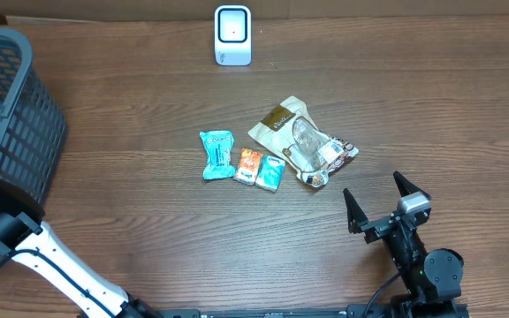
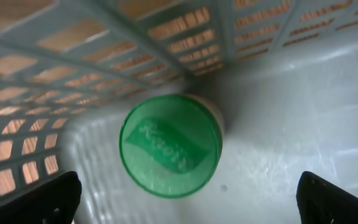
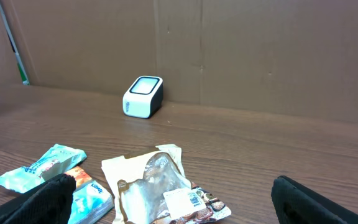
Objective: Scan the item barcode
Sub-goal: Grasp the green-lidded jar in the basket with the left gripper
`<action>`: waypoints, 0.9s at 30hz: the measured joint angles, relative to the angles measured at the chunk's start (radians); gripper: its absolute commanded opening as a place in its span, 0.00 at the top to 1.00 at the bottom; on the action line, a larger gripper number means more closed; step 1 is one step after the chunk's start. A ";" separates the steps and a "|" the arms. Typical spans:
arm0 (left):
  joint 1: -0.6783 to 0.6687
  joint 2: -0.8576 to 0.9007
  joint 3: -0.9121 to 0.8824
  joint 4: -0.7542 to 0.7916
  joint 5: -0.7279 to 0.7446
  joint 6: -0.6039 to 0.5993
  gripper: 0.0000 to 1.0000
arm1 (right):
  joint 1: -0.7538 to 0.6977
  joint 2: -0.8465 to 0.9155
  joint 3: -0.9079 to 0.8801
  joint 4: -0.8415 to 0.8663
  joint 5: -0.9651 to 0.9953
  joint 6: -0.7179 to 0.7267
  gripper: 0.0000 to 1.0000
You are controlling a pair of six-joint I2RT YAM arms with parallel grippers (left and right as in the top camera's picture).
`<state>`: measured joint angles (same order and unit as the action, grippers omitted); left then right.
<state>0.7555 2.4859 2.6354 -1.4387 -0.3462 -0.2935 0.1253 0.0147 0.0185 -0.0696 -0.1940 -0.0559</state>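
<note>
The white barcode scanner (image 1: 232, 35) stands at the back of the table, also seen in the right wrist view (image 3: 143, 96). In the middle lie a tan-and-clear snack bag (image 1: 303, 141) with a white barcode label (image 3: 188, 199), a teal packet (image 1: 216, 153), an orange packet (image 1: 248, 165) and a teal tissue pack (image 1: 270, 173). My right gripper (image 1: 374, 190) stands open just in front of the bag (image 3: 160, 186), holding nothing. My left gripper (image 2: 189, 193) is open inside the basket, above a green-lidded cup (image 2: 169, 146) lying on the basket floor.
The dark mesh basket (image 1: 16, 115) fills the left edge of the table, and its walls (image 2: 73, 93) close round my left gripper. A cardboard wall (image 3: 229, 50) backs the table behind the scanner.
</note>
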 measured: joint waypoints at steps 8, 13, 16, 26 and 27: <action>0.000 0.000 -0.082 0.079 -0.003 0.069 0.00 | 0.000 0.000 0.000 0.000 0.000 0.000 0.00; 0.000 0.002 -0.175 0.121 -0.031 0.095 0.00 | 0.000 0.000 0.000 0.000 0.000 0.000 0.00; 0.000 0.002 -0.180 0.137 -0.039 0.096 0.00 | 0.000 0.000 0.000 -0.001 0.000 0.000 0.00; 0.000 0.002 -0.170 0.133 -0.038 0.085 0.00 | 0.000 0.000 0.000 0.000 0.000 0.000 0.00; 0.000 0.002 -0.162 0.122 -0.035 0.082 0.00 | 0.000 0.000 0.000 0.000 0.000 0.000 0.00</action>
<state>0.7555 2.4874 2.4733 -1.3163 -0.3813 -0.2119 0.1249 0.0147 0.0185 -0.0696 -0.1940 -0.0555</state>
